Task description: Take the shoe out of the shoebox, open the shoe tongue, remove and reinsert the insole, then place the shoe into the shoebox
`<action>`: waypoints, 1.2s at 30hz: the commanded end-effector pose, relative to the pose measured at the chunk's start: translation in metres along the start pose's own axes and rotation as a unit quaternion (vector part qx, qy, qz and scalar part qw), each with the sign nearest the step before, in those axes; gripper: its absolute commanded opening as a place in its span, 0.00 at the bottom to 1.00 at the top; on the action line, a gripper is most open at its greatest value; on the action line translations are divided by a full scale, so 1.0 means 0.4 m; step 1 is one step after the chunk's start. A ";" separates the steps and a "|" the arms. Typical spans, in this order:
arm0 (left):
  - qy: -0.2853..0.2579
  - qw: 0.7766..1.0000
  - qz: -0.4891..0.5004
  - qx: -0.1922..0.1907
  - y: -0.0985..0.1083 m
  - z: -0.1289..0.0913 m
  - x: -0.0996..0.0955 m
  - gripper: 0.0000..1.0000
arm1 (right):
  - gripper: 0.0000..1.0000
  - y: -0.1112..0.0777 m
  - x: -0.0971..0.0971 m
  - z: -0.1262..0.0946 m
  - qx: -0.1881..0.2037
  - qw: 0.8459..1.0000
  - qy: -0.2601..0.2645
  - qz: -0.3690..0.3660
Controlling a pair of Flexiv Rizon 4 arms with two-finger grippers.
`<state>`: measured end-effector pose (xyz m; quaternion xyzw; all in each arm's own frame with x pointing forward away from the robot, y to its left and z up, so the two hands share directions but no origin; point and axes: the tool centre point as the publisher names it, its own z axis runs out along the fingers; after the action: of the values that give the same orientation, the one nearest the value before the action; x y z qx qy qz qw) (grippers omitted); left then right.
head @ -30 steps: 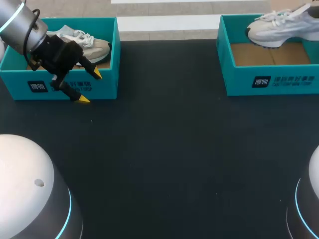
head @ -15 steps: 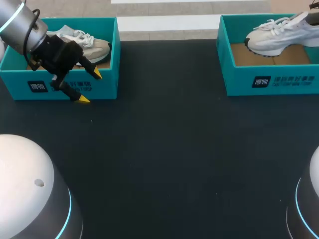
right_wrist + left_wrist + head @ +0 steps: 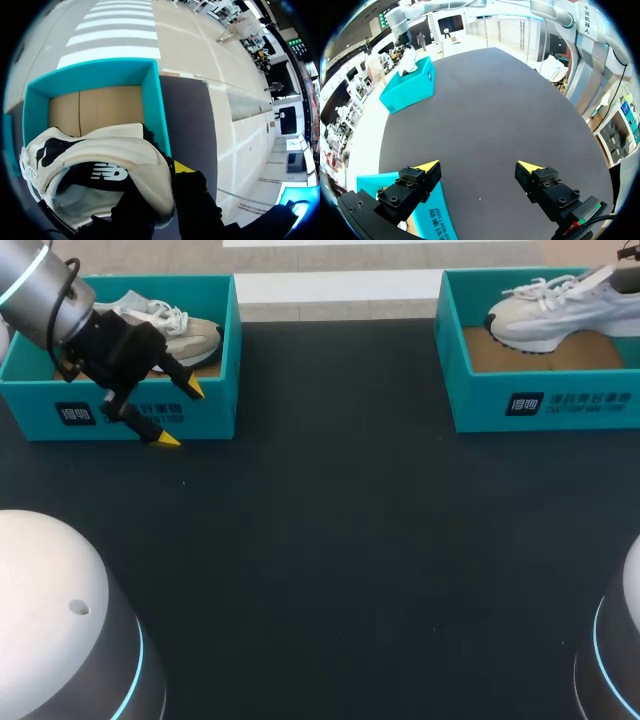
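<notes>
Right gripper (image 3: 162, 182) is clamped on the heel collar of the white lace-up sneaker (image 3: 545, 315), with one finger inside the opening and the yellow-tipped one outside. The sneaker hangs toe-low over the right teal cardboard shoebox (image 3: 540, 400). I can't tell if the toe touches its floor. Left gripper (image 3: 180, 415) has its jaws wide apart with nothing between them, at the front wall of the left teal cardboard box (image 3: 215, 410), which holds a grey-beige sneaker (image 3: 190, 335).
</notes>
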<state>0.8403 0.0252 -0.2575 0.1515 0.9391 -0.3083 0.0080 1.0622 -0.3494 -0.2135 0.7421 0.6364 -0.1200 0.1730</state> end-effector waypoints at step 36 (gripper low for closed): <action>0.000 1.000 0.000 -0.002 -0.001 0.000 0.002 1.00 | 0.00 -0.075 0.035 0.148 0.014 1.000 -0.009 0.018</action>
<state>0.8403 0.0252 -0.2575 0.1515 0.9391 -0.3083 0.0080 1.0395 -0.3552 -0.2749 0.7549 0.6183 -0.1366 0.1705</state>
